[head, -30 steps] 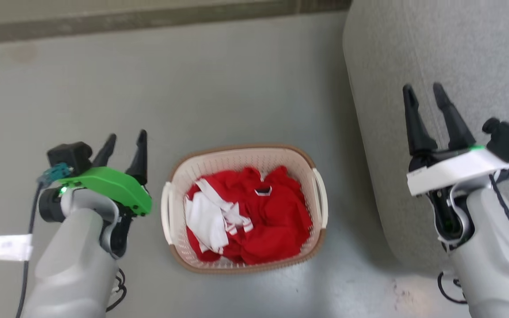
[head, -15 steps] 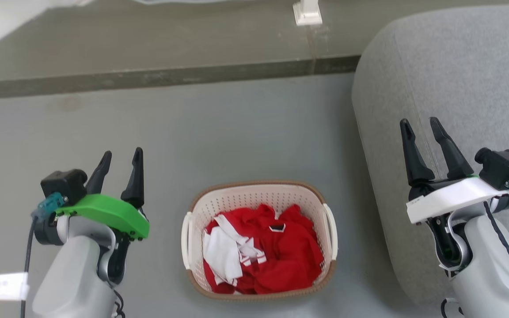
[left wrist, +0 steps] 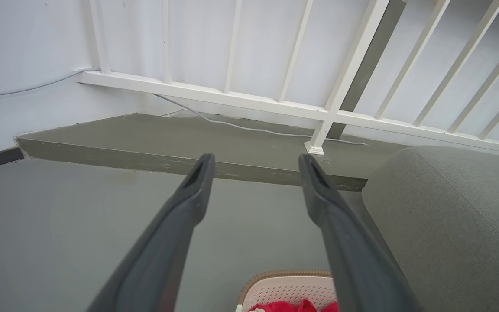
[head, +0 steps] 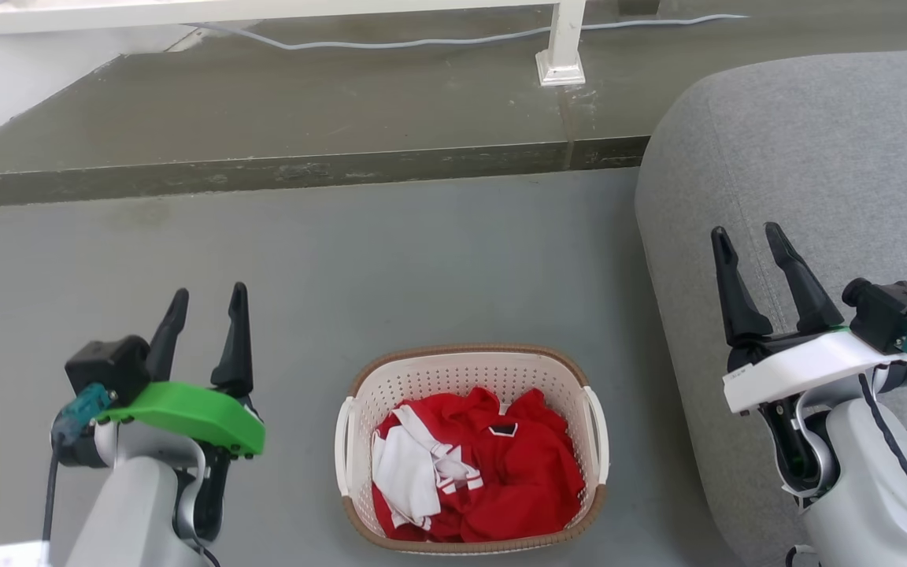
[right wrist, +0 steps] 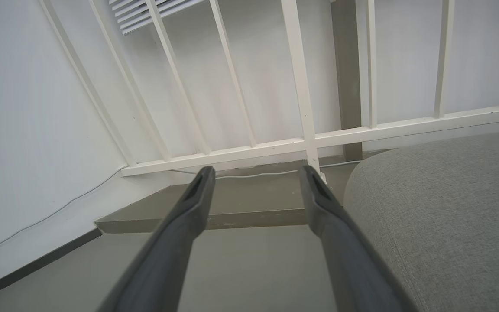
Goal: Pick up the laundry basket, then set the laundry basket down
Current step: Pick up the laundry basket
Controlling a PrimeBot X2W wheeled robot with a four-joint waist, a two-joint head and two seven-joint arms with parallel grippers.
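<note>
I logged the cream-white perforated plastic laundry basket (head: pixel 465 376), rounded-rectangular with a brown woven-look rim and two smooth white loop handles, standing on the matt grey floor (head: pixel 422 260) just beside the grey coarse-weave fabric sofa (head: pixel 800 157) and loaded with crumpled red and white cloth (head: pixel 524 472). The left gripper (head: pixel 209 293) hung on the basket's far side from the sofa and the right gripper (head: pixel 745 232) over the sofa's edge, both with jaws moderately apart, empty and clear of the handles. I judged that either the pick-up was outstanding or the set-down was complete; the pictures did not settle which.

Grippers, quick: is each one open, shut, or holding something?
Left gripper: open, holding nothing.
Right gripper: open, holding nothing.
</note>
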